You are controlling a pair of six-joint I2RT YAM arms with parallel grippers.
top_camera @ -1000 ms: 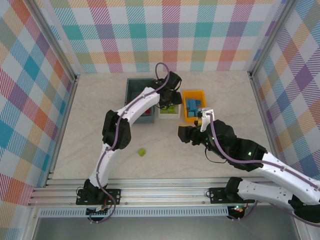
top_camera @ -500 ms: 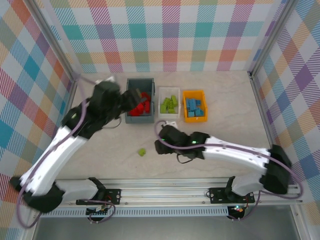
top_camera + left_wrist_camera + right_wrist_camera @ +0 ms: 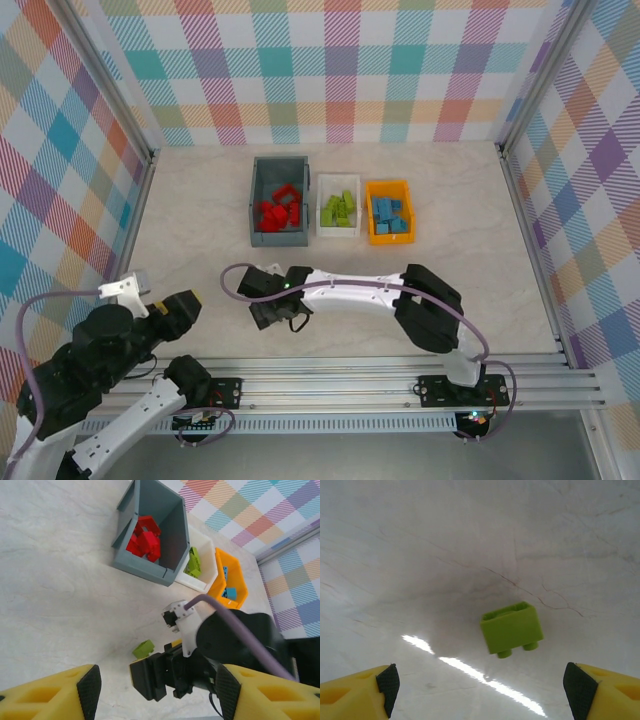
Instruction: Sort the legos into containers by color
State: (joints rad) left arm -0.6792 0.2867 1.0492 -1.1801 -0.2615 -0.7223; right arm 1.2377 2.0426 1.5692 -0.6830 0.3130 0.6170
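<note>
**Right end effector open over 1 loose lime brick; 3 bins sorted at 12 o'clock**

The right end effector (image 3: 481, 687) hangs just above the table (image 3: 200, 220) with its jaws spread wide and nothing between them. In the right wrist view its 2 yellow fingers (image 3: 355, 692) sit at the 7 and 5 o'clock corners. The lime brick (image 3: 511, 628) lies on the pale marbled surface between and beyond them, clear of both. The brick rests on its side: 2 studs point toward 6 o'clock and its hollow underside faces 12 o'clock.

From above, the right arm (image 3: 350, 290) reaches from its base at 5 o'clock across the near part of the table, its wrist ending toward 7 o'clock of the table's centre.

The left end effector (image 3: 159, 690) is drawn back over the table's 8 o'clock corner. It is also wide apart and holds nothing. Its own camera looks across the table at the right wrist, with the lime brick just to the 9 o'clock side of it.

The 3 bins stand in a row at 12 o'clock. The grey-blue bin (image 3: 256, 200) holds red bricks (image 3: 278, 210). The white bin (image 3: 338, 234), in the middle, holds lime bricks (image 3: 338, 208). The orange-yellow bin (image 3: 388, 239), on the 3 o'clock side, holds blue bricks (image 3: 390, 210).
</note>
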